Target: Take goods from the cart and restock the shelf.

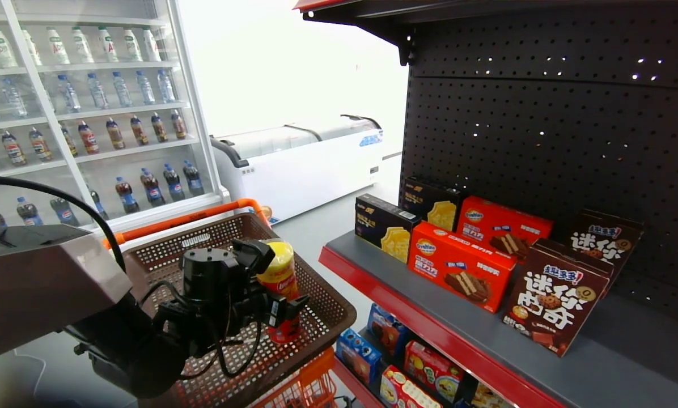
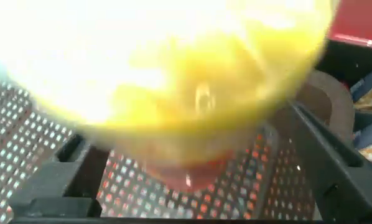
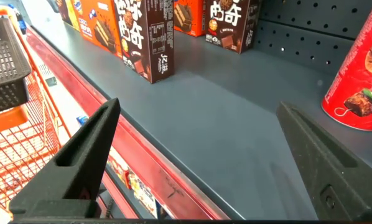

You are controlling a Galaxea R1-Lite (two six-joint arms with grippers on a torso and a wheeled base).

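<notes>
A tall canister with a yellow top and red base stands in the brown cart basket. My left gripper is open around the canister, one finger near the lid and the other lower down. In the left wrist view the canister sits very close, between the dark fingers. My right gripper hangs open over a bare stretch of the grey shelf, with nothing between its fingers. A red canister stands on the shelf beside it.
Black boxes, orange boxes and dark biscuit boxes line the shelf before a pegboard back. More packets fill the lower shelf. A drinks fridge and chest freezer stand behind the cart.
</notes>
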